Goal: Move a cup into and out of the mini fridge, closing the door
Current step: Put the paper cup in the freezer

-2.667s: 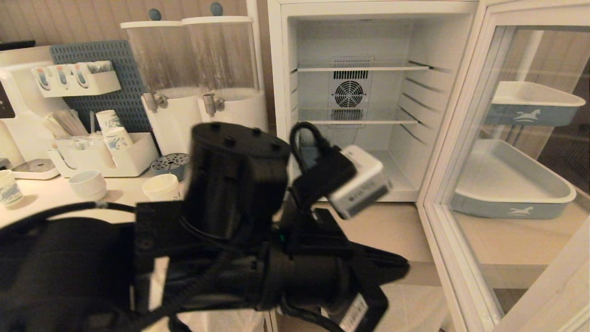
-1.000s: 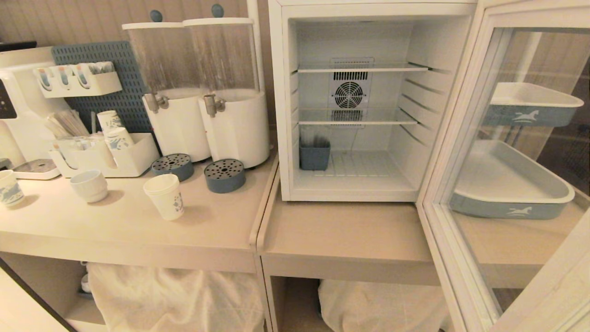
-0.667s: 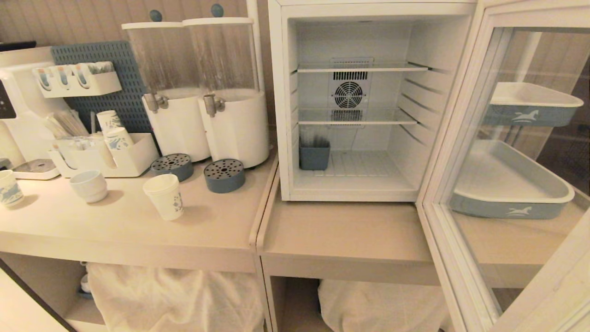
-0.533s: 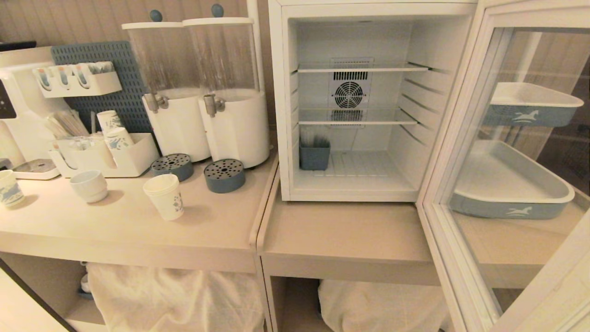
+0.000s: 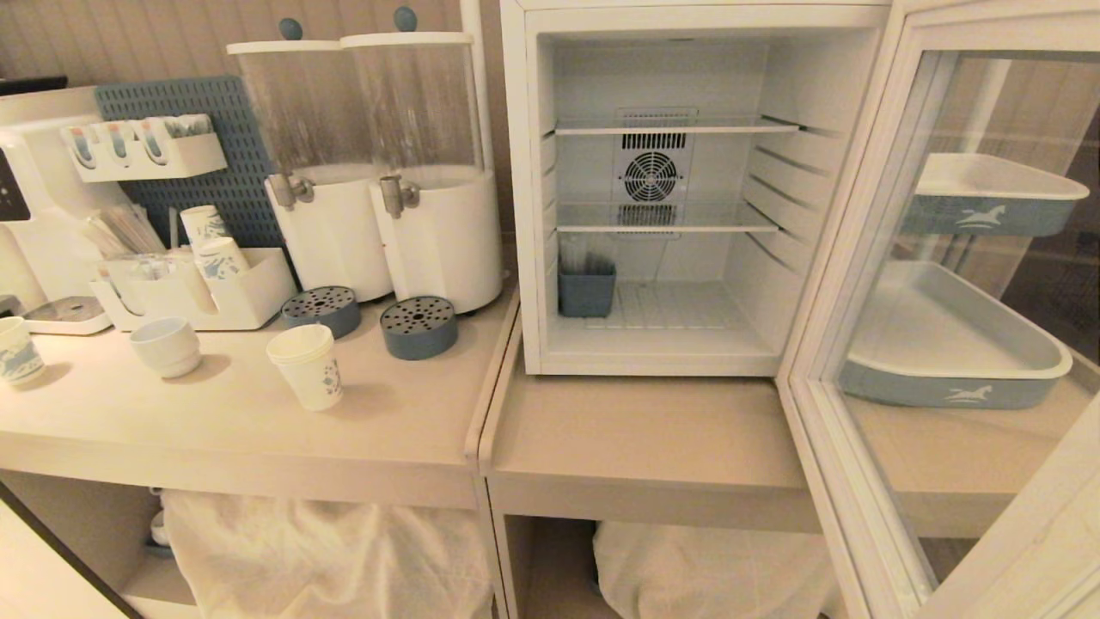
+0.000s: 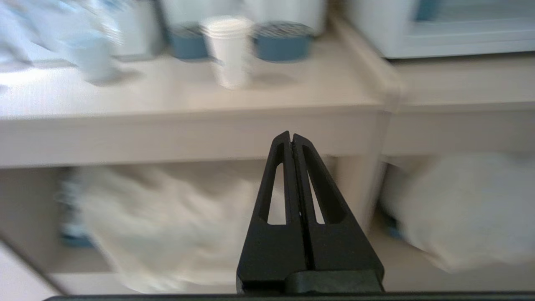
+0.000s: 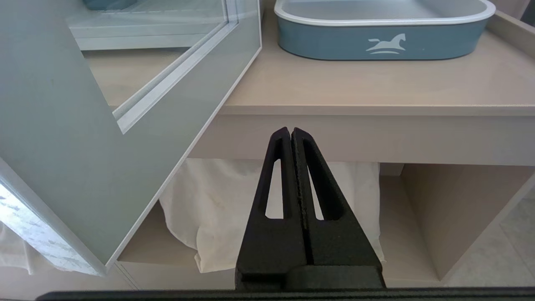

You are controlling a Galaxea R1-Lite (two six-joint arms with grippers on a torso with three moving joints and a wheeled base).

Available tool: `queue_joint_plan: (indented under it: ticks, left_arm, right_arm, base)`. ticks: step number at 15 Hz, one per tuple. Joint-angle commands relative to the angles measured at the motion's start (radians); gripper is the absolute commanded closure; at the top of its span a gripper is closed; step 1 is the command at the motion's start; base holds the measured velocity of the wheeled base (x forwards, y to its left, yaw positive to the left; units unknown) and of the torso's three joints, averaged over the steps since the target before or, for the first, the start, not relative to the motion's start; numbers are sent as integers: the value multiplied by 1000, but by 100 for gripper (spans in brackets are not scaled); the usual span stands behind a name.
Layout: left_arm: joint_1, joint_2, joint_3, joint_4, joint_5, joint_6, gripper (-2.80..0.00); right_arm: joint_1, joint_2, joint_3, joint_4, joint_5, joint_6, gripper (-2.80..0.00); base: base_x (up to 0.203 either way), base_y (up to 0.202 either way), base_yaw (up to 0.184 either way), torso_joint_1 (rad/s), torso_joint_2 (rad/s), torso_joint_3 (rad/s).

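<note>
Gone from our head view is the left arm, which was filling the foreground and blocking the counter a few seconds back; over the last second nothing on the counter is shifting. Nearest us, we are seeing the left gripper [image 6: 291, 136] hanging low in front of the counter edge, fingers pressed together on nothing, pointing at the white cloth [image 6: 167, 217] under the counter. Our right gripper [image 7: 291, 131] is also sitting low and pressed together, empty, under the lip of the right-hand counter, just beside the swung-out door [image 5: 868, 284]. Going further in, the cup [image 5: 307, 365] is standing upright on the left counter [image 5: 215, 430], outside the mini fridge [image 5: 528, 215], near two blue perforated drip trays [image 5: 418, 326]. A squat white mug [image 5: 165, 345] is sitting to its left. Further back, the fridge is standing wide open, with a small blue bin [image 5: 587, 290] on its floor and the rear fan [image 5: 650, 175] showing. Two drink dispensers [image 5: 387, 172] are standing against the wall. Through the door glass, blue-sided trays [image 5: 945, 391] are showing.
</note>
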Motion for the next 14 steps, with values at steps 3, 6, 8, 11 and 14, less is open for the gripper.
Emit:
queue_joint_plan:
  ticks: [3, 6, 8, 11, 14]
  left_arm:
    - [1, -1, 61, -45, 46, 40, 0]
    - [2, -1, 85, -53, 70, 32, 0]
    - [2, -1, 80, -39, 75, 34, 0]
    - [2, -1, 76, -30, 77, 25, 0]
    - [2, -2, 78, -47, 74, -29, 0]
  right_arm:
    - [0, 1, 0, 1, 0, -1, 0]
    - [0, 1, 0, 1, 0, -1, 0]
    - [0, 1, 0, 1, 0, -1, 0]
    - [0, 1, 0, 4, 0, -1, 0]
    - [0, 1, 2, -1, 0, 1, 0]
  base:
    - [0, 0, 0, 0, 0, 0]
    - [0, 0, 0, 0, 0, 0]
    - [0, 0, 0, 0, 0, 0]
    - [0, 0, 0, 0, 0, 0]
    - [0, 0, 0, 0, 0, 0]
